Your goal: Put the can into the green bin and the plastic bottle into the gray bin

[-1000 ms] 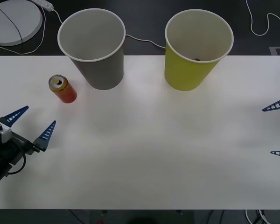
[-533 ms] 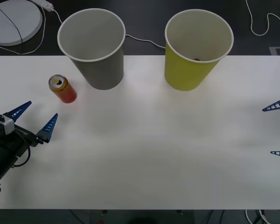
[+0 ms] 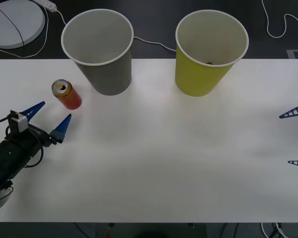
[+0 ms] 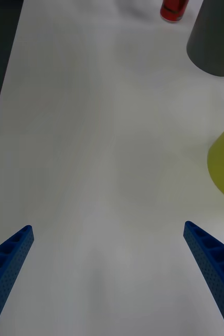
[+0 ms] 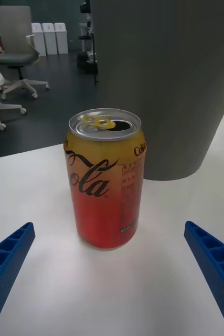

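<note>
Hovering wide open and empty, my left gripper [image 3: 49, 120] points at the can [image 3: 66, 94], which stands upright at its one o'clock. Gray bin [image 3: 100, 51] stands just beyond. My right gripper [image 3: 295, 137] waits open at three o'clock.

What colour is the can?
Red-orange fading to yellow, silver top; the can shows best in the left wrist view.

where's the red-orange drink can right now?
The red-orange drink can stands upright on the white table's left side in the front view, beside the gray cup-shaped bin, just ahead of the open left end effector.
</note>
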Action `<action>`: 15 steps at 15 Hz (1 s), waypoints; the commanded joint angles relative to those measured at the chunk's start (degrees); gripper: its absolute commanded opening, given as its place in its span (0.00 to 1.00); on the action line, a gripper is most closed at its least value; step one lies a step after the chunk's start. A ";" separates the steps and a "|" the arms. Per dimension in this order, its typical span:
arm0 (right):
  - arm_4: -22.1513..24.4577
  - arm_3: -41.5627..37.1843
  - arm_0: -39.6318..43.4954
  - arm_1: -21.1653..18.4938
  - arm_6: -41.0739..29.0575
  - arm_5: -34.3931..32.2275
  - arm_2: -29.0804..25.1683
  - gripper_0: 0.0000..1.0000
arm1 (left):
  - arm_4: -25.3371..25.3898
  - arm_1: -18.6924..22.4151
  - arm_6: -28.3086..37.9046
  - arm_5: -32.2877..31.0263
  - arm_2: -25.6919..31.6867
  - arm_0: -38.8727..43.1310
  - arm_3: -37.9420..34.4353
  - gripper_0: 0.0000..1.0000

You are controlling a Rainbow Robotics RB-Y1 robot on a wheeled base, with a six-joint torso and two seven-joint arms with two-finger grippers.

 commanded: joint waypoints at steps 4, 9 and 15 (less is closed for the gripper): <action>0.00 0.00 0.00 0.00 0.00 0.00 0.00 1.00 | 0.01 0.01 0.73 1.23 -1.33 -3.78 3.08 1.00; 0.00 0.00 0.00 0.00 0.00 0.00 0.00 1.00 | 0.01 0.01 1.52 5.00 -3.08 -6.50 3.08 1.00; 0.00 0.00 0.00 0.00 0.00 0.00 0.00 1.00 | -0.08 0.01 3.10 8.87 -6.77 -8.96 3.08 1.00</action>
